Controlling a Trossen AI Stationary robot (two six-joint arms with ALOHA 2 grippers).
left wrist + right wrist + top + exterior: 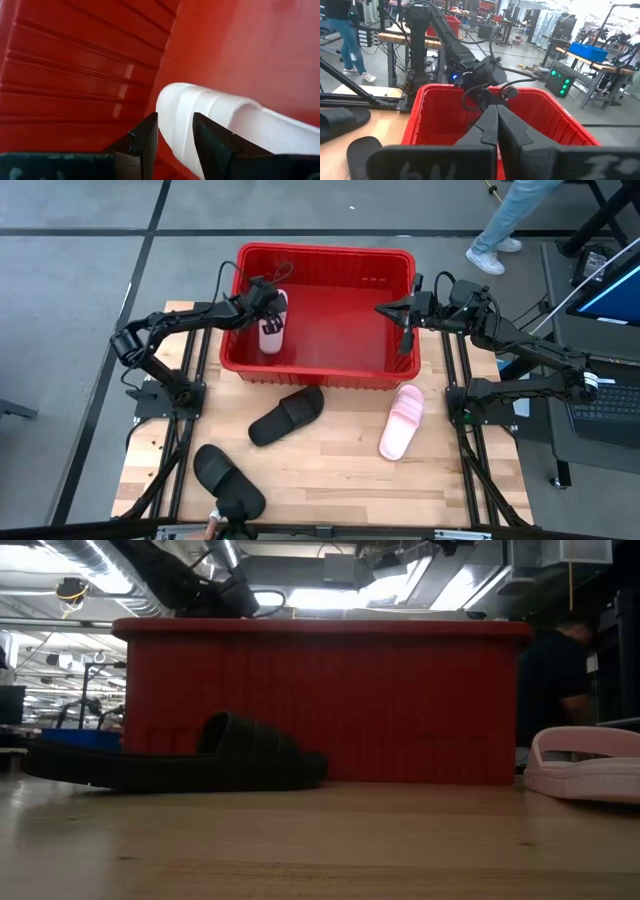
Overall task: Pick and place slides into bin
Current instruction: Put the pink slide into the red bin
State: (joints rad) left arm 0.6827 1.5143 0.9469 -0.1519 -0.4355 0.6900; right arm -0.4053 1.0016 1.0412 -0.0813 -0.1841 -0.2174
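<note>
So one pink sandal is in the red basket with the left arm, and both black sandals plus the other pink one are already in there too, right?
Not quite. Only one pink sandal is in the red basket, at the left gripper. The high view shows both black sandals and the other pink sandal on the table.

From my station the high view is evenly lit; ceiling lights (300, 598) glare in the low view, where the near table (320, 860) blurs.
</note>
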